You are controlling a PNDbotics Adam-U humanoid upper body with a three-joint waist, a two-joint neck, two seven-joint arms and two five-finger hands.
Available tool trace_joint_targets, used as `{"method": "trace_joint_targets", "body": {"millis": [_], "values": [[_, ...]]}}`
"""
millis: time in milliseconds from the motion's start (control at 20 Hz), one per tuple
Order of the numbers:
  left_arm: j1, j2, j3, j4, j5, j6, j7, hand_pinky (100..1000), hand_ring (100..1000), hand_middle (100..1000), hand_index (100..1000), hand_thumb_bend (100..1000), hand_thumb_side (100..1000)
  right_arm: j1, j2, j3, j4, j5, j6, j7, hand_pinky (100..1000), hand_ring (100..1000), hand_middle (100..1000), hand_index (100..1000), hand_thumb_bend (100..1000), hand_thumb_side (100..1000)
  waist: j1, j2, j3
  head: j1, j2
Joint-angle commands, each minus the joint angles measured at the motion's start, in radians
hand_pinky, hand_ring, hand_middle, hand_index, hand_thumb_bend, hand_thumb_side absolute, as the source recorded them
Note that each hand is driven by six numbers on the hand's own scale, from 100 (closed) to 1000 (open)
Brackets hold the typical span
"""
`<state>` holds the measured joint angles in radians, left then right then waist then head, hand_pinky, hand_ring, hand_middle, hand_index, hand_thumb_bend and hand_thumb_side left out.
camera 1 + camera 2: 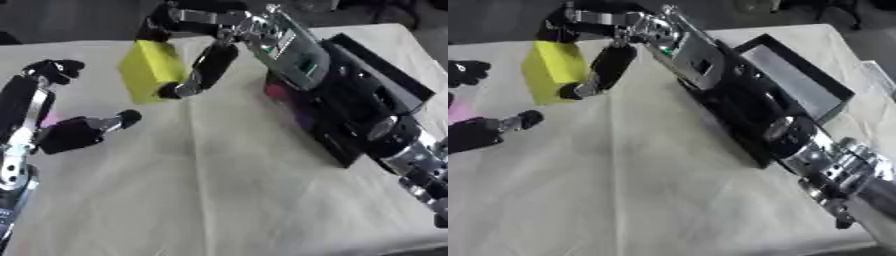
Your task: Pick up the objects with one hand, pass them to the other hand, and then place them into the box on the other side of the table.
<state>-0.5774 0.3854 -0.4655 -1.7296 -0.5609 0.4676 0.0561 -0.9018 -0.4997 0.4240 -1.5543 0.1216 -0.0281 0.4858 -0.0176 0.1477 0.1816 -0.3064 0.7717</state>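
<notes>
1. A cream cloth (219,190) covers the table.
2. A black box (798,82) lies far right, with red and purple shapes beside it.
3. The right hand (206,60) pinches a yellow block (150,70) far left.
4. The left hand (52,120) waits, fingers spread apart.

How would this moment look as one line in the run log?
right robot hand: holds yellow block aloft | left robot hand: open, waiting | black box: right side of table

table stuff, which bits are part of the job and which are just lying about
Part of the job:
yellow block, held in the right hand
left hand, open beside the block
black box at the table's right side

Lying about:
pink thing by the left hand, too hidden to name
red and purple patches under the right arm, unclear
</notes>
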Motion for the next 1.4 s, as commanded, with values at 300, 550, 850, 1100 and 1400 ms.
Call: {"method": "trace_joint_targets", "body": {"millis": [300, 550, 850, 1100, 1400], "values": [[-0.006, 0.029, 0.016, -0.028, 0.016, 0.004, 0.013, 859, 742, 690, 815, 860, 596, 0.047, -0.149, -0.095, -0.002, -0.032, 0.039, -0.042, 806, 547, 440, 541, 334, 100, 0.000, -0.025, -0.009, -0.005, -0.002], [-0.004, 0.034, 0.017, -0.030, 0.021, 0.004, 0.017, 857, 741, 688, 814, 855, 590, 0.113, -0.229, -0.146, 0.026, -0.019, 0.034, -0.085, 806, 551, 443, 543, 336, 100, 0.000, -0.023, -0.014, -0.020, -0.002], [-0.004, 0.038, 0.018, -0.035, 0.025, 0.004, 0.021, 858, 740, 687, 813, 855, 584, 0.177, -0.304, -0.188, 0.067, 0.015, 0.011, -0.131, 807, 561, 443, 544, 361, 100, 0.002, -0.022, -0.017, -0.057, -0.002], [-0.005, 0.042, 0.019, -0.040, 0.027, 0.005, 0.023, 858, 740, 687, 814, 850, 578, 0.229, -0.350, -0.218, 0.085, 0.046, -0.010, -0.168, 807, 572, 440, 544, 390, 100, 0.005, -0.022, -0.019, -0.093, -0.002], [-0.006, 0.043, 0.019, -0.044, 0.029, 0.007, 0.028, 858, 740, 687, 814, 848, 573, 0.301, -0.389, -0.260, 0.134, 0.093, -0.022, -0.210, 808, 588, 460, 555, 396, 100, 0.008, -0.019, -0.020, -0.104, -0.005]]}}
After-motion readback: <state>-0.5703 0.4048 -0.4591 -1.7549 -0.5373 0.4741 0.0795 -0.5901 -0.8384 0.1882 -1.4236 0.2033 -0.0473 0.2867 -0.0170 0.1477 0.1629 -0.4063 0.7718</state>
